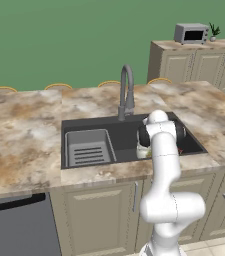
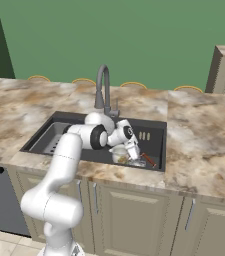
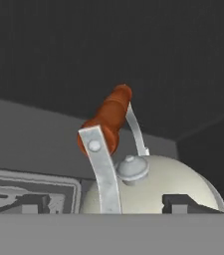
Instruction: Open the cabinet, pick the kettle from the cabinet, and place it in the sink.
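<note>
Kettle (image 3: 158,187): sits down in the sink (image 1: 119,140), right half of the basin, near the front wall; it also shows in the right base view (image 2: 121,155).
Handle (image 3: 108,122): reddish bar sticking out sideways past the knobbed lid, on grey metal straps.
Gripper (image 3: 106,204): let go, fingers spread wide on either side of the handle strap, nothing between them; it hangs just above the kettle.
Tray (image 1: 88,147): ribbed, in the left half of the basin, apart from the kettle.
Tap (image 1: 126,92): behind the basin, curving over it.
</note>
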Robot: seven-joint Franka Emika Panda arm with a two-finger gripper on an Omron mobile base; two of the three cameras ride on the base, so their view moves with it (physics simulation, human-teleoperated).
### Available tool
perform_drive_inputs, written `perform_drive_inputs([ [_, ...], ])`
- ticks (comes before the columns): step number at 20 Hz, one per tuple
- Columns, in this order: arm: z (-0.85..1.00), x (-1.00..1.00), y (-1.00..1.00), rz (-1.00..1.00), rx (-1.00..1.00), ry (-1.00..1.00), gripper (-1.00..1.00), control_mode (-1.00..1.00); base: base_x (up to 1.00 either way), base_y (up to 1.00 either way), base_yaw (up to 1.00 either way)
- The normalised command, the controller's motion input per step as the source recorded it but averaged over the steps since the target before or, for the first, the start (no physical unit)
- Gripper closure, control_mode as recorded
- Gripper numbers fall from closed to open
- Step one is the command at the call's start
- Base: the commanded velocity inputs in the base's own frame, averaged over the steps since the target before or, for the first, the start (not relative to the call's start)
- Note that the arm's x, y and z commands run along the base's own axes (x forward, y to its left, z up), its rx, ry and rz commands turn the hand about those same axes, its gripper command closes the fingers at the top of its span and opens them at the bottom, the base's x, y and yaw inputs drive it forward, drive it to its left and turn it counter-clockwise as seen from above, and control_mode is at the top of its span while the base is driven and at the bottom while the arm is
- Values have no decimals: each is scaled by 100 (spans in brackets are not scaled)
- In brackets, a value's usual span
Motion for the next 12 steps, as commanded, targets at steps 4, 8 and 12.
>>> perform_drive_inputs([
  [4, -16, -24, 17, -12, 0, -8, -100, -100, 0, 0, 0],
  [8, -6, -31, 15, -11, 0, -14, -100, -100, 0, 0, 0],
  [12, -1, -35, 18, -9, 0, -22, -100, -100, 0, 0, 0],
])
